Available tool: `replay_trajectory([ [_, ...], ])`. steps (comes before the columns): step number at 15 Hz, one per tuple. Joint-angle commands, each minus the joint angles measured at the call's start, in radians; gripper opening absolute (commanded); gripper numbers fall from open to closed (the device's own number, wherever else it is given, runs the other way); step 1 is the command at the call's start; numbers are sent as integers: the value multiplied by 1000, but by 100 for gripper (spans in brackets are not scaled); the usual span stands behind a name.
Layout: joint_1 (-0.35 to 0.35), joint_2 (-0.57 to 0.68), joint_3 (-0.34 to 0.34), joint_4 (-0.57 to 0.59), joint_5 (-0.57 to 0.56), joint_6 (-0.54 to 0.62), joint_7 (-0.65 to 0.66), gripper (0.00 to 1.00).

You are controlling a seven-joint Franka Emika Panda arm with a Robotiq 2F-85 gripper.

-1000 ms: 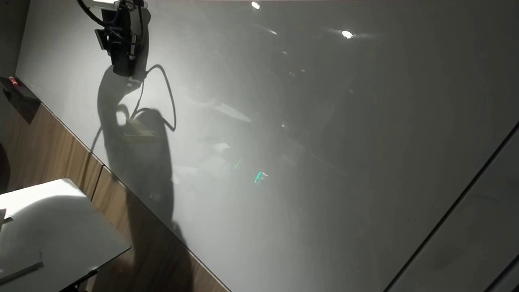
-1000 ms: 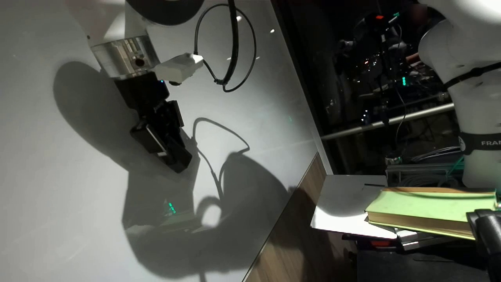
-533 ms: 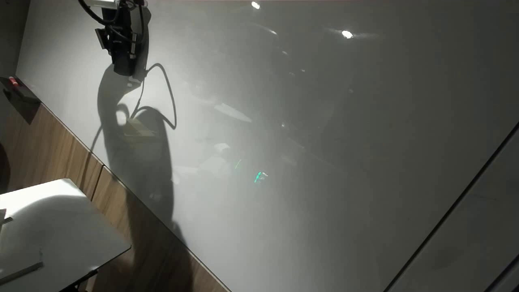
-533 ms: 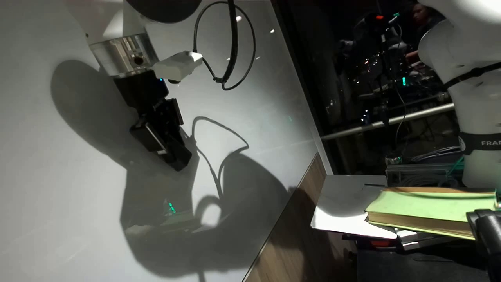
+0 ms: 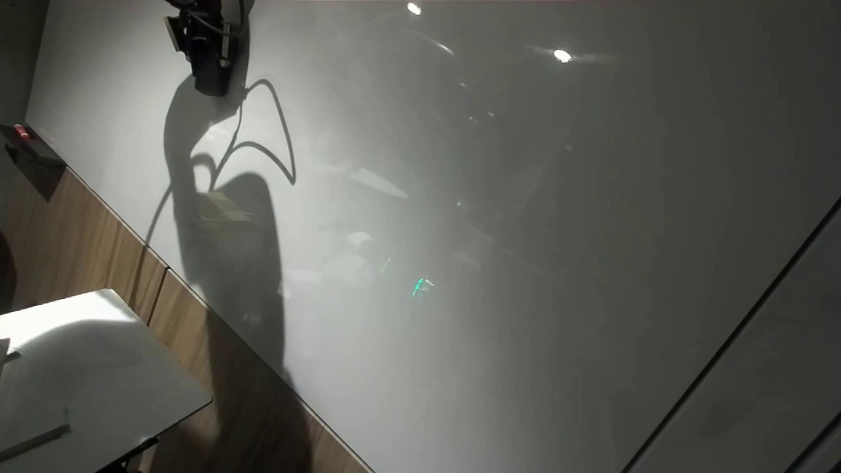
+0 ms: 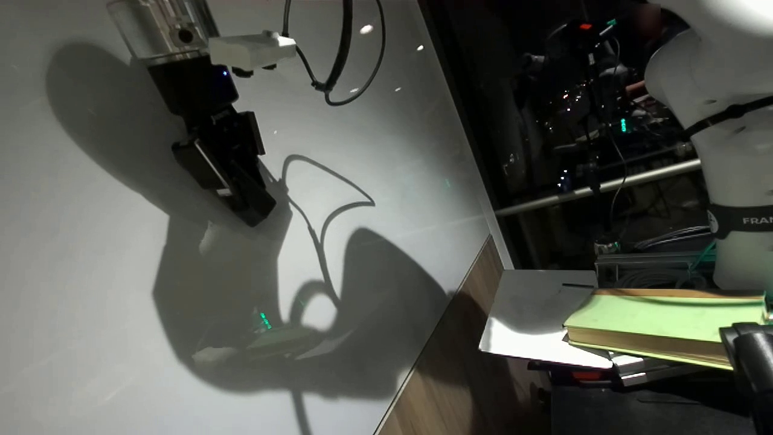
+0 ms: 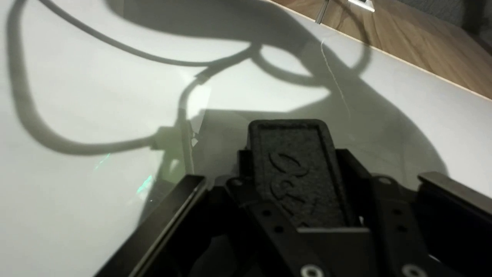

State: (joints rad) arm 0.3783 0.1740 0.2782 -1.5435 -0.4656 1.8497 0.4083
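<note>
Holding a dark block (image 7: 298,181) tight in the pincer (image 7: 294,156), near a glossy white surface (image 5: 499,217)

Closes on the block from both long sides, fingers (image 7: 353,169) drawn in to its width. Shows, in the wrist view, one broad face with a raised rim and a few curved marks, too unclear to read. Runs lengthwise in line with the fingers, free end pointing away from the wrist (image 6: 166,33) and leaning slightly left in the wrist view. Slants downward in both exterior views, lower end set toward the right of the picture. Sits before the white surface; cannot tell whether touching. Hard to see in full, near end hidden among dark linkages (image 7: 269,221).

Around it, across the white surface: a broad shadow (image 5: 236,282) with looping cable lines. Just beside the wrist, in an exterior view: a small white housing (image 6: 250,53) and a looped black cable (image 6: 345,45). Along an edge of the white surface: a wood-grain panel (image 5: 98,236), and next to that a dark ledge (image 5: 43,150) bearing a small red item (image 5: 22,132). Well apart from the pincer, in an exterior view: a partly lit table (image 6: 531,299), overlapped in the picture by a pale green book (image 6: 658,314), long side roughly level. Beyond the book: a white robot column (image 6: 740,181) with a dark lettered band
</note>
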Motion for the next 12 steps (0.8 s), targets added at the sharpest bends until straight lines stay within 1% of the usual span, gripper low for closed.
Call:
replay_trajectory([
  [1, 0, 11, -20, -20, -20, 24, 12, 31],
  [9, -30, 25, -56, -171, -23, 113, 15, 31],
  [12, -37, -44, -57, -261, 2, 106, 20, 31],
])
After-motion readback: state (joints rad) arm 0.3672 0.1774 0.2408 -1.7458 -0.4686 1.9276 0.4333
